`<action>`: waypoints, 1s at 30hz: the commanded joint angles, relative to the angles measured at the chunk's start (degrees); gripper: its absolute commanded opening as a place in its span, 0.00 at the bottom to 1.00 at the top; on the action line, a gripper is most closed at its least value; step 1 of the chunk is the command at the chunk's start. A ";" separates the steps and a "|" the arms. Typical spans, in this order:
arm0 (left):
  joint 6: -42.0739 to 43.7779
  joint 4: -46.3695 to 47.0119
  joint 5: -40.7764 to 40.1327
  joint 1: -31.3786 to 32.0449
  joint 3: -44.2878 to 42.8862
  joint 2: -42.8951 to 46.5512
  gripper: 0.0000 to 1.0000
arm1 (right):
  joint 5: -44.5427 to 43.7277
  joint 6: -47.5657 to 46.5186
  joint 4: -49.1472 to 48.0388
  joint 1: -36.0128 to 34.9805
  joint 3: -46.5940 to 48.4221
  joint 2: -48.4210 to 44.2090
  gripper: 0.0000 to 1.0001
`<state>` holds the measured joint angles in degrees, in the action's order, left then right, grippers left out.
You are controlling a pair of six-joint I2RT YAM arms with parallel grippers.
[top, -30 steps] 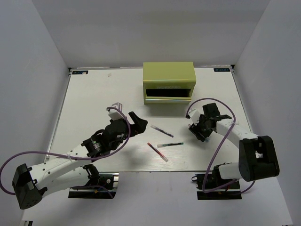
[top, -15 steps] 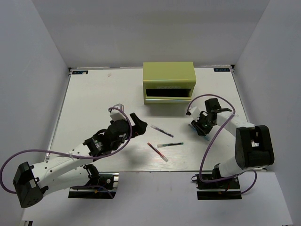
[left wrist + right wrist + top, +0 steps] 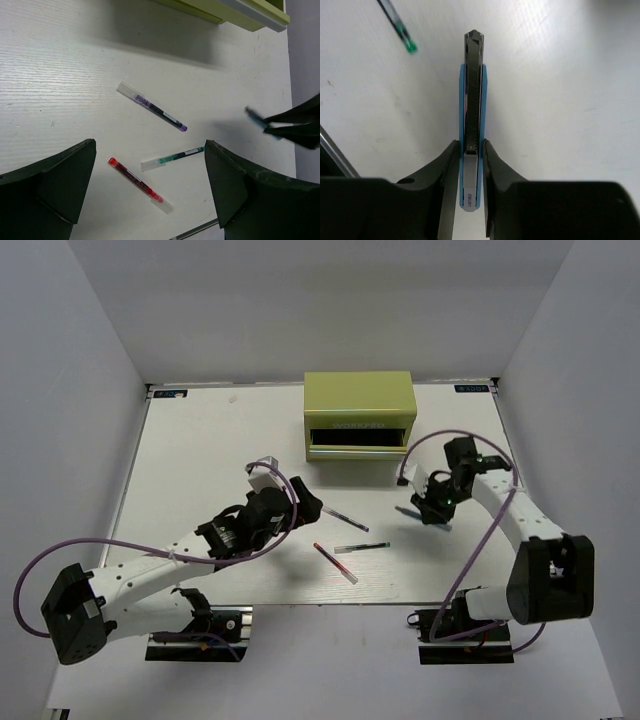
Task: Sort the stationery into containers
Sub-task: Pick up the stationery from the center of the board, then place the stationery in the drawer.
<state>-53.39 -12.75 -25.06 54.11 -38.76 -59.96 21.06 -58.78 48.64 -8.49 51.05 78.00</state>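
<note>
Left arm is stretching low over the worktop [image 3: 200, 440], its tool [image 3: 303, 508] gaping wide, in front of the cabinet [image 3: 358, 400] and to its left. Its wrist view is showing three pens lying loose before the cabinet: purple-tipped pen [image 3: 151, 106], green pen [image 3: 172, 158], red pen [image 3: 136, 183]. Right arm is arching in front-right of the cabinet, its tool [image 3: 471, 150] pinching a blue stationery piece [image 3: 471, 90]. Only the right wrist view is showing that piece's dark core.

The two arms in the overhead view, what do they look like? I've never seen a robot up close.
The left arm and right arm are chains of white tubular links with chunky black joints, on black bases. A thin purple cable loops loosely along each. Each ends in a black two-finger gripper, the left gripper and right gripper, with broad wedge-shaped fingers.
</note>
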 commanded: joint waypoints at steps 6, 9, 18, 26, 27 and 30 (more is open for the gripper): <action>-2.68 2.91 3.26 -0.41 -3.86 -3.58 1.00 | 12.60 -10.13 8.06 -4.25 27.86 -2.06 0.07; -3.21 2.91 3.26 -0.41 -3.86 -4.11 1.00 | 10.85 -8.63 4.02 -6.88 33.41 1.80 0.08; -4.36 2.38 2.21 -0.41 -2.81 -2.80 1.00 | 6.54 -3.88 -5.14 -13.56 43.43 16.74 0.11; -8.48 9.32 2.30 -0.41 2.64 0.90 1.00 | 1.88 -3.53 -10.06 -14.54 44.58 22.72 0.18; -8.49 9.93 2.82 -0.41 3.34 0.90 1.00 | 1.53 -3.79 -9.88 -14.36 44.67 23.51 0.20; -8.49 10.99 2.82 -0.41 3.34 0.29 1.00 | 0.65 -3.97 -10.23 -14.80 44.31 24.04 0.46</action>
<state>-61.10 -5.13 -22.65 54.06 -35.79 -60.27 23.11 -63.02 41.01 -22.83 92.95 101.73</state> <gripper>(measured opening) 0.991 0.297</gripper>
